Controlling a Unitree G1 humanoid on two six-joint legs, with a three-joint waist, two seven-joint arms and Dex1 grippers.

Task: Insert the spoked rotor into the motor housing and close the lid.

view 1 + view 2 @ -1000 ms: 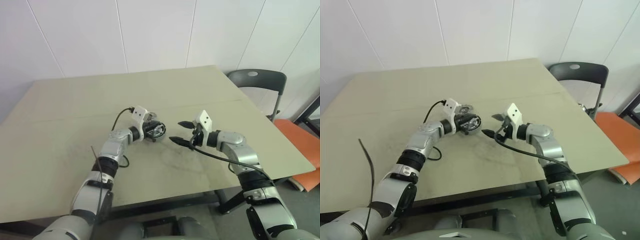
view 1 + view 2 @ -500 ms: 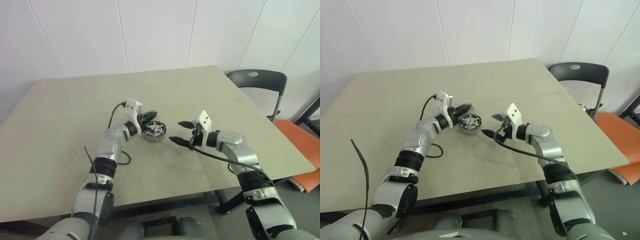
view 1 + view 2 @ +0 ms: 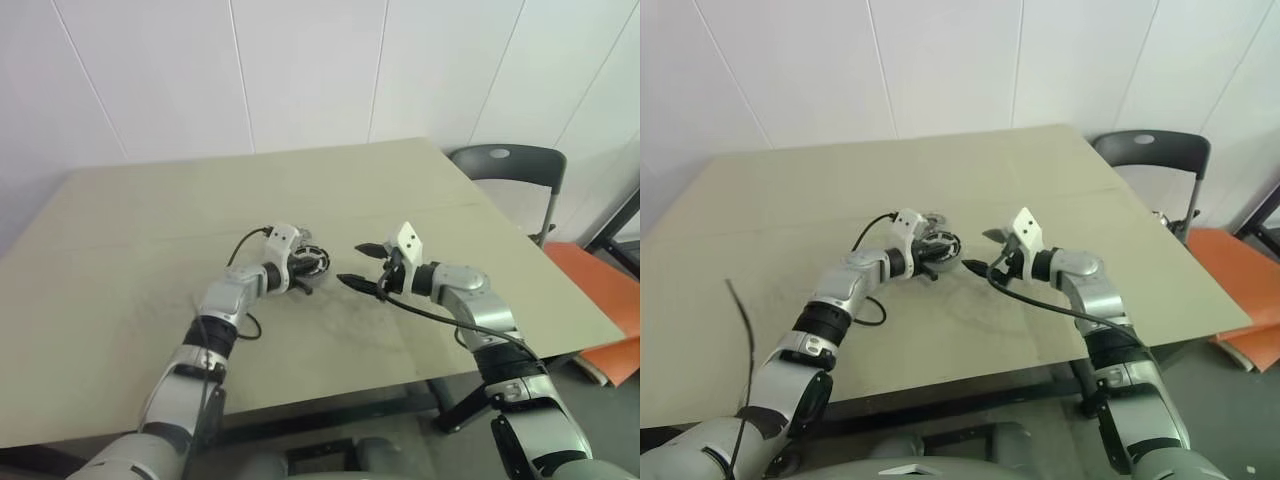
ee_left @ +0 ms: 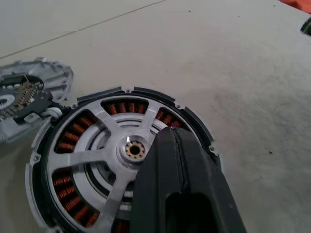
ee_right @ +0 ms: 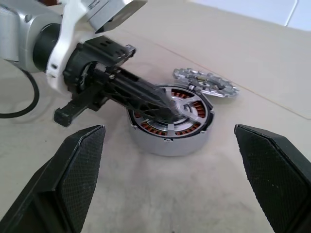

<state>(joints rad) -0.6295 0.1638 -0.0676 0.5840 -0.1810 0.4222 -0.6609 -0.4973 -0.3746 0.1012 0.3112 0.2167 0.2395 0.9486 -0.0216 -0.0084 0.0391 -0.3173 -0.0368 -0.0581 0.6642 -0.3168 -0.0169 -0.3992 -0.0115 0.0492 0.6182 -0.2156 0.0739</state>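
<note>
A wide beige table (image 3: 120,260) takes up most of the room in front of the robot, with a dark grey chair (image 3: 510,170) pushed up at its far right corner. Near the middle of the tabletop sits the motor housing (image 5: 170,131), a short silvery can standing upright. The spoked rotor (image 4: 104,155) is already lying flat inside it, level with the rim, and copper windings show red through the gaps between its spokes.

The left gripper (image 5: 163,104) reaches over the can from the robot's left side, its two black fingers (image 4: 177,179) pressed tight together with nothing between them. Their tip is down on the top face of the rotor, close to the hub.

The right gripper (image 3: 360,266) hangs just above the table to the right of the can, apart from it, pointing toward it. Its jaws are spread wide and it has hold of nothing.

Just behind the can, touching or nearly touching its far edge, lies a small flat round lid (image 5: 206,81) with a circuit board showing on its face.
</note>
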